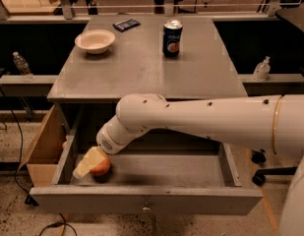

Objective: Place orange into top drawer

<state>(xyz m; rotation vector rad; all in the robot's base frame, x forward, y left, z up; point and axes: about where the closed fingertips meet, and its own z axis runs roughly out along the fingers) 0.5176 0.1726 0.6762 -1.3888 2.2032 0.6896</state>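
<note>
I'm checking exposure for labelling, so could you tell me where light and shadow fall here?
Camera view: the tabletop is evenly lit; the top drawer is deeply shadowed at the rear; the gripper, at its front left against the orange, is lit.

In top drawer (pixel 191 199): end effector (pixel 88 164) against orange (pixel 103 166) (left).

Orange (pixel 102 166): round, smooth, low at left front inside the open grey top drawer (pixel 146 201). Gripper (pixel 89 164) touching it.

orange (pixel 103 166) half hidden behind end effector (pixel 89 164) inside top drawer (pixel 141 201), arm (pixel 215 122) cropped at right edge
</note>
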